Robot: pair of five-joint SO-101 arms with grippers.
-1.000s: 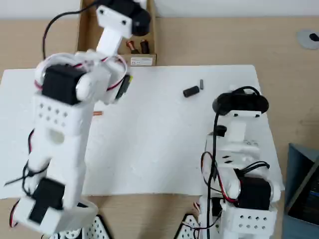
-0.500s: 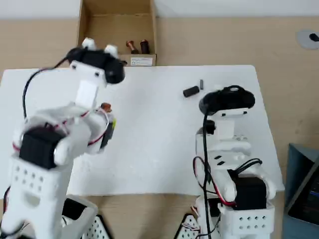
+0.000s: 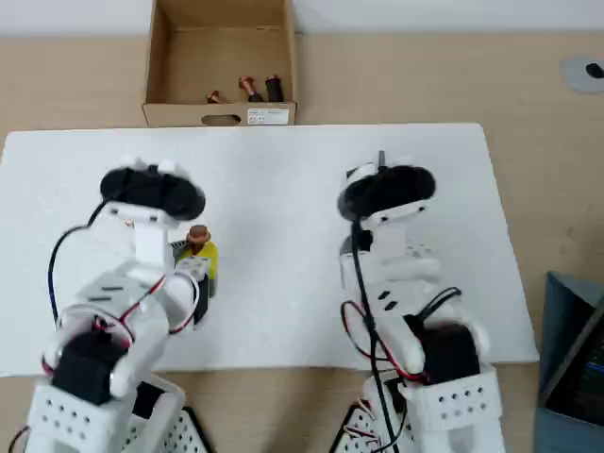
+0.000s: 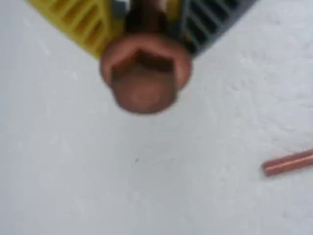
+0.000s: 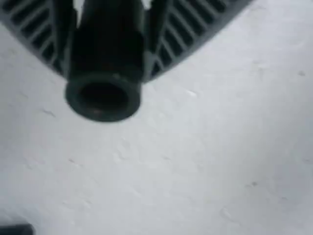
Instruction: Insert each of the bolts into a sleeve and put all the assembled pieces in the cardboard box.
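Note:
My left gripper (image 4: 146, 19) is shut on a copper bolt (image 4: 145, 78), whose hex head points at the camera. In the high view that bolt (image 3: 198, 235) sits at the left arm's tip, over the left half of the white mat (image 3: 283, 283). A second copper bolt (image 4: 288, 163) lies loose on the mat nearby. My right gripper (image 5: 105, 44) is shut on a black sleeve (image 5: 103, 95), open end outward, just above the mat. The cardboard box (image 3: 151, 66) stands behind the mat and holds three copper-and-black pieces (image 3: 250, 90).
A small grey pin (image 3: 381, 157) lies on the mat just beyond the right arm's wrist. A dark object (image 5: 14, 229) shows at the edge of the right wrist view. A blue bin (image 3: 571, 359) stands off the mat's right side.
The left arm drew back from the box to the near left of the mat, now with a bolt in its gripper. The right arm moved left, already holding its black sleeve.

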